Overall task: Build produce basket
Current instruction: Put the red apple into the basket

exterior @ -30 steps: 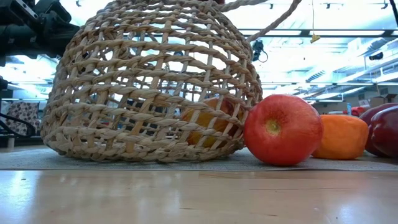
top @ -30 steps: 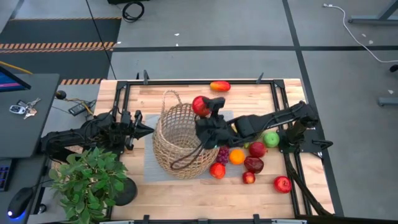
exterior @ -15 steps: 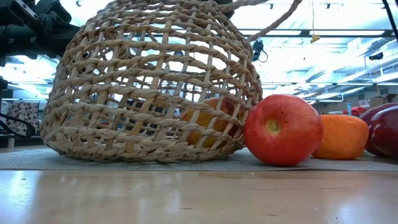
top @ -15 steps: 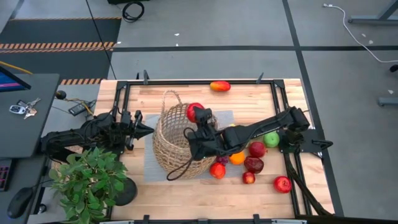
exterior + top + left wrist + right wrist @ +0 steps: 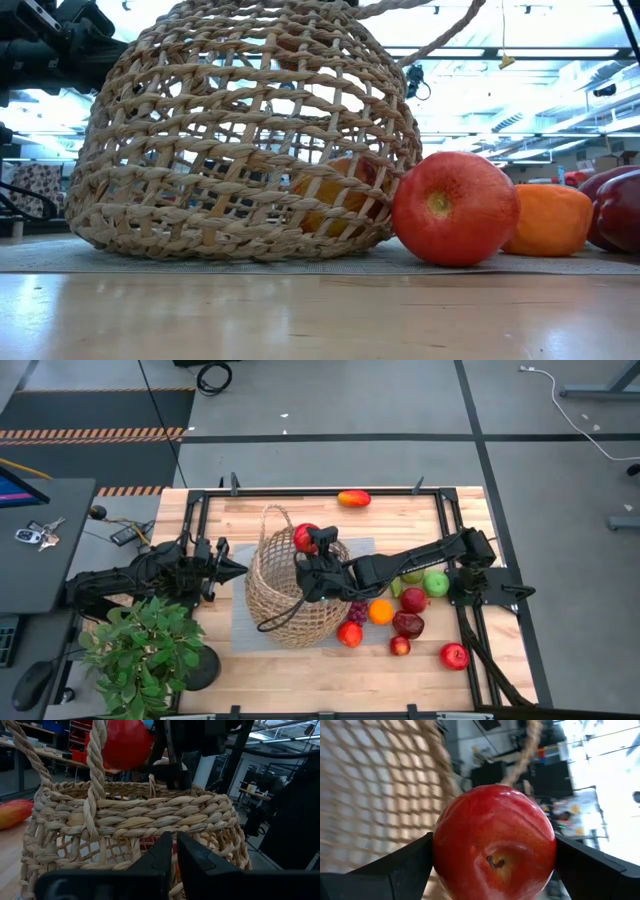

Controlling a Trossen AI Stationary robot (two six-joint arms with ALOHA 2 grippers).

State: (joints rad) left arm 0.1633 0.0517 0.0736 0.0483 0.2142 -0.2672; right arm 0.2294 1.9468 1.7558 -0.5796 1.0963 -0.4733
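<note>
Your right gripper (image 5: 307, 542) is clamped on a red apple (image 5: 305, 538), 1 finger on each side of it, as the right wrist view shows with the apple (image 5: 494, 842) filling the space between the 2 dark fingers (image 5: 395, 870). You have it held above the open mouth of the basket (image 5: 290, 585), near the rim on the far side from you, and the right arm reaches in across the fruit pile from the right edge of the table (image 5: 300, 675).

The basket stands on a grey mat (image 5: 243, 618) at the middle of the table, with an orange-coloured fruit (image 5: 335, 195) showing through the weave low inside it.

The rest of the produce lies just right of the basket: a red apple (image 5: 350, 634) touching its base, purple grapes (image 5: 358, 610), an orange (image 5: 381, 611), a green pear (image 5: 436, 583) and more red fruit. A mango (image 5: 353, 498) sits well apart at the far edge.

Your left gripper (image 5: 232, 570) waits just left of the basket, its fingers (image 5: 197, 857) pressed together and holding nothing. A potted plant (image 5: 145, 650) stands at the near left corner.
</note>
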